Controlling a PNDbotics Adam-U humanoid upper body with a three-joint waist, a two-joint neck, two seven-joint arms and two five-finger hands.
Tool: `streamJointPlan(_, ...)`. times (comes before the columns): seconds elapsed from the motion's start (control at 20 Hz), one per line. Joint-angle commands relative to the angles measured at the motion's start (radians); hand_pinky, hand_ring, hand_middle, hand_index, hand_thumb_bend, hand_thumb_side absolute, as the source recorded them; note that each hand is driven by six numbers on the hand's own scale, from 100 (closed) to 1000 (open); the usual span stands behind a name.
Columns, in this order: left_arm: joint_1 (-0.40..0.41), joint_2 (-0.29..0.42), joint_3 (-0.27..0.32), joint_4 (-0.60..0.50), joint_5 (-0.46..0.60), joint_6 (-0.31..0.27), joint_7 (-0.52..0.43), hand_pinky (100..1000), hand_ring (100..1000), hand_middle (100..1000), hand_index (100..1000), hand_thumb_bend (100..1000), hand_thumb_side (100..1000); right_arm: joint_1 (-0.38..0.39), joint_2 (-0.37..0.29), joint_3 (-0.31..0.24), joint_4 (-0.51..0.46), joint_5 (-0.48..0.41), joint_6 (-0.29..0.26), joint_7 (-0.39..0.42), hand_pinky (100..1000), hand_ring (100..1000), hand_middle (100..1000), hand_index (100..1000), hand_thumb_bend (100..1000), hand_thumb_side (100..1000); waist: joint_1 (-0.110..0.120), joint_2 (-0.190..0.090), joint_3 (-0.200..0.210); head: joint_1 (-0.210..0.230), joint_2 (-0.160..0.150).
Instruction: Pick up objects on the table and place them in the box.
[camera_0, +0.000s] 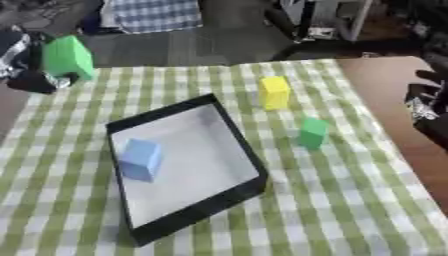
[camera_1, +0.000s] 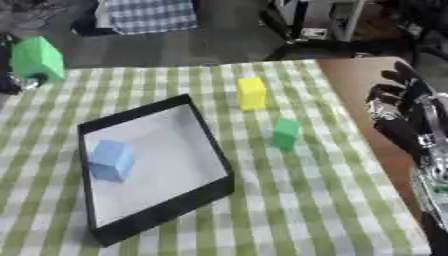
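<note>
Left eye view looks down on a table under a green-and-white checked cloth (camera_0: 350, 210), with a shallow black-walled box with a pale floor (camera_0: 241, 140) sitting skewed at centre-left of the frame. A light blue cube (camera_0: 140, 159) already lies inside it, near the left wall. Two blocks stand on the cloth to the right of the box: an upright yellow block (camera_0: 274, 92) in the upper middle of the frame and a smaller dark green block (camera_0: 311, 132) just below and right of it, near the box's right wall but apart from it.

At the upper left, the left hand (camera_0: 35, 75) holds a large bright green block (camera_0: 68, 57) lifted at the far left corner of the table; its dark fingers appear curled under and beside the block. The right hand (camera_1: 398, 112) shows best in the right eye view, at the right edge over the bare brown tabletop, fingers spread and relaxed, holding nothing.

The step in hand looks to be carrying the large block to the box. To do it well, the left hand should travel down and right, clear the near black wall by height before lowering, and aim for the open floor right of the cube so the two do not collide. Releasing low would keep the block from tumbling out over the shallow wall.
</note>
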Motion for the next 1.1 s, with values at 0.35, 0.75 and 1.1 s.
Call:
streamJointPlan(0.35, -0.061, -0.065, -0.276, -0.165, 0.14, -0.127, -0.273, 608, 447, 370, 629, 310, 370, -0.015, -0.018, -0.003, -0.006, -0.004, -0.001, 0.006, 805, 807, 837, 967, 108, 307, -0.009, -0.022, -0.018, 0.009, 0.001)
streamJointPlan(0.75, -0.028, -0.106, -0.412, -0.134, 0.164, -0.223, -0.451, 689, 603, 549, 765, 559, 497, -0.017, -0.016, -0.004, -0.005, -0.005, -0.001, 0.006, 805, 807, 837, 967, 107, 306, -0.005, -0.019, -0.03, 0.007, 0.001)
streamJointPlan(1.1, -0.002, -0.065, -0.414, -0.229, 0.144, -0.256, -0.451, 867, 880, 896, 981, 1000, 768, -0.018, -0.017, -0.004, -0.005, -0.004, -0.002, 0.008, 806, 806, 837, 967, 106, 305, -0.005, -0.019, -0.021, 0.007, 0.001)
